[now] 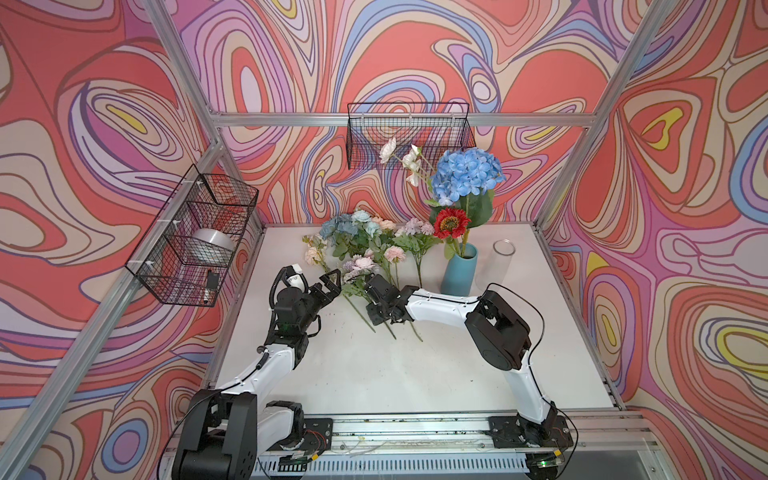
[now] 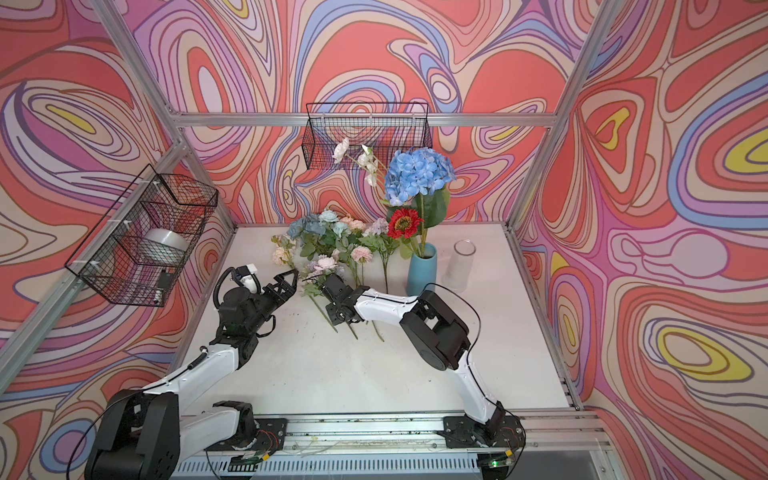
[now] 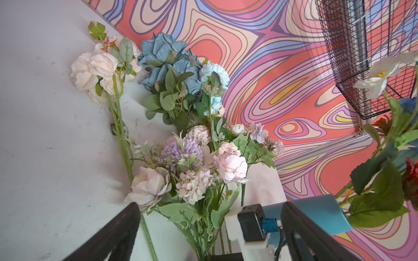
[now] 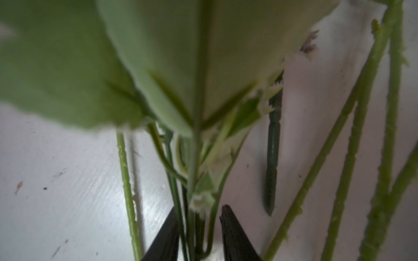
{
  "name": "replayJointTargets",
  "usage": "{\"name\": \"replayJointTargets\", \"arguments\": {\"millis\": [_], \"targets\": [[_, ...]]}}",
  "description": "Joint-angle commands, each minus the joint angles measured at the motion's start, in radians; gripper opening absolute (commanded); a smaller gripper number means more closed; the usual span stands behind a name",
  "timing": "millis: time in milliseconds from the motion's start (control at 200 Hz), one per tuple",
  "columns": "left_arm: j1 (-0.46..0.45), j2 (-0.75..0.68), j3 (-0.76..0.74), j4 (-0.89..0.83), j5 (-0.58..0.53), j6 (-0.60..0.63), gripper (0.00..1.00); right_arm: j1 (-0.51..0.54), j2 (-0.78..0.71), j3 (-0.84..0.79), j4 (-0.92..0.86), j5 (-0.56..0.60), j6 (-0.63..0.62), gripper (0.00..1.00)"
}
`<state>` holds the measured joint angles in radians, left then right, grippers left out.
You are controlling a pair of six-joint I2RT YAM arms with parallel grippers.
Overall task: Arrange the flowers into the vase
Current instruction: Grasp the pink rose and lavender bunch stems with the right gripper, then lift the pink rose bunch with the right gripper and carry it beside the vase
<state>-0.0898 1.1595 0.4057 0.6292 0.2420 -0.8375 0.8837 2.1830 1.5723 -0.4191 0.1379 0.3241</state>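
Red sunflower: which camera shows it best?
Both top views: the red sunflower shows whole and face-on. The left wrist view catches only red petals at its edge; the right wrist view shows none of it.

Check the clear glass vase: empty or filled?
Empty. The clear glass vase stands upright, nothing showing inside; the standing stems are in the blue vase beside it.
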Motion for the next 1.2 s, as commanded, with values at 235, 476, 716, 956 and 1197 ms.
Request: {"name": "replayJointTargets", "arguments": {"millis": [235,476,716,956,1197], "targets": [[0.007,-0.015,-0.004,-0.009,-0.006,0.012,1.0,0.001,0.013,0.027,0.021,-0.005,-0.035,0.0],[0.007,-0.013,0.0,-0.008,-0.006,0.011,1.0,0.001,-0.024,0.009,0.056,-0.03,-0.033,0.0],[0.007,-0.025,0.0,-0.023,-0.02,0.011,1.0,0.002,-0.184,-0.083,0.216,-0.044,-0.103,0.0],[0.007,-0.036,-0.005,-0.023,-0.041,-0.005,1.0,0.001,-0.3,-0.133,0.307,0.001,-0.223,0.0],[0.007,-0.008,-0.015,0.033,0.004,-0.033,1.0,0.003,-0.394,-0.185,0.444,0.064,-0.347,0.0]]}}
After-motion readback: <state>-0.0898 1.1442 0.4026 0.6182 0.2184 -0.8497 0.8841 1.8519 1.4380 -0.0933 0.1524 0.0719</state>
